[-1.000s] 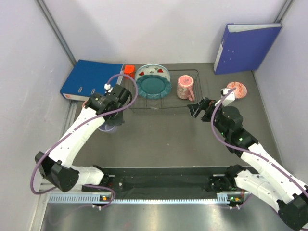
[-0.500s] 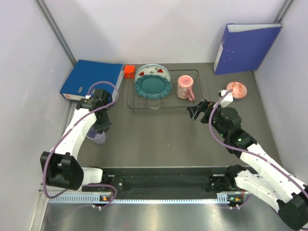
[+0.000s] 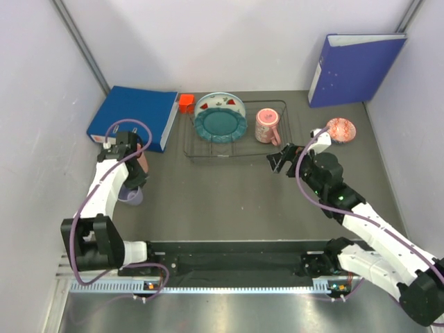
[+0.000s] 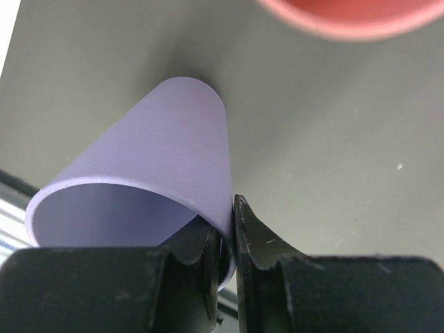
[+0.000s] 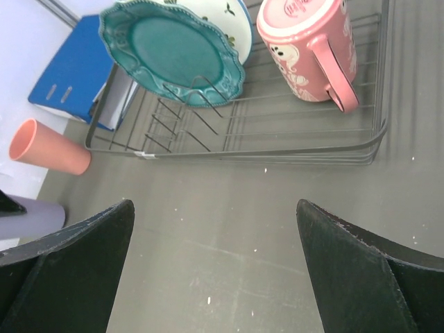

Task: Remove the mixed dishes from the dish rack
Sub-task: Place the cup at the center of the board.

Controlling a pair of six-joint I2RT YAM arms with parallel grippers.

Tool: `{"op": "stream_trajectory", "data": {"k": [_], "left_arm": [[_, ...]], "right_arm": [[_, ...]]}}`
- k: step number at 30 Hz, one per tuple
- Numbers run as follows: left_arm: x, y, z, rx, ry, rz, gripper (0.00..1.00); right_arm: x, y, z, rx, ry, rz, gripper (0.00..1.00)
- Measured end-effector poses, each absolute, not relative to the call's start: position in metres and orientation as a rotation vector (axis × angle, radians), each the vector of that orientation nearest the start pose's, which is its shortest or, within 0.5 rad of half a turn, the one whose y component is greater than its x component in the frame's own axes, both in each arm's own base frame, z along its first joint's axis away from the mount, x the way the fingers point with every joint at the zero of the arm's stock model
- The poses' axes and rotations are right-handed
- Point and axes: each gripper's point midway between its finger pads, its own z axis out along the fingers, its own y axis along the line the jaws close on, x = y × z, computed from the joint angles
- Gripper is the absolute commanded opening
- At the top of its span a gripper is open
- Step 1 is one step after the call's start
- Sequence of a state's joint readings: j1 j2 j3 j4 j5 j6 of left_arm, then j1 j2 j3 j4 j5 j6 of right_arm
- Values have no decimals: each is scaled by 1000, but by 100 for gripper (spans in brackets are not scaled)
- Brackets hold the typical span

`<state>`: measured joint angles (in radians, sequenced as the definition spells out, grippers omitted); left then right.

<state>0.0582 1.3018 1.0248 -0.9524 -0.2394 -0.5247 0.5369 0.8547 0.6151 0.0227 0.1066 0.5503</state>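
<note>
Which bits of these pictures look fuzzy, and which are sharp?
Left wrist view: the salmon cup at the top edge is blurred, while the lavender cup pinched in the left claw is sharp. Right wrist view: rack and mug are crisp. Top view: evenly lit.

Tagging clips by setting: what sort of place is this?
Likely a robotics lab test cell, not a kitchen: white partition walls enclose a dark table, two robot arms are bolted at its near edge, and blue ring binders flank the dish rack.

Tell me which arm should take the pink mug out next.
Right. The right gripper, open, faces the pink mug in the dish rack; the left gripper, far left, is shut on the lavender cup.
</note>
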Motion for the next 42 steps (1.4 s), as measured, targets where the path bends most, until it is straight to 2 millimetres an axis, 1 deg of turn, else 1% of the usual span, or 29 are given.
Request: {"op": "stream_trajectory", "data": {"k": [7,13,15,17,22,28,29,33,36,39,42], "left_arm": [[271,45,104,-918,2570,156,0],[285,53,102,-981,2559,125,0],[287,54,101,-988,2561,123,1],[288,55,101,-991,2560,123,4],[289,54,102,-993,2560,116,5],[288,50,110,-988,2538,78,14],[288,50,112,-986,2531,77,20],[286,50,122,-980,2498,69,29],[286,50,126,-979,2481,66,32],[285,50,127,-979,2481,66,34],[284,50,127,-980,2484,68,42]], "right_arm": [[289,178,218,80,1858,684,100],[289,182,210,68,1884,689,100],[289,182,209,67,1888,689,99],[290,183,208,66,1892,688,100],[291,184,202,63,1912,684,99],[291,187,198,55,1927,689,99],[291,187,198,54,1927,691,100],[291,187,198,53,1924,694,100],[291,187,199,53,1922,694,100],[291,187,199,52,1922,695,100],[291,188,199,53,1922,696,100]]}}
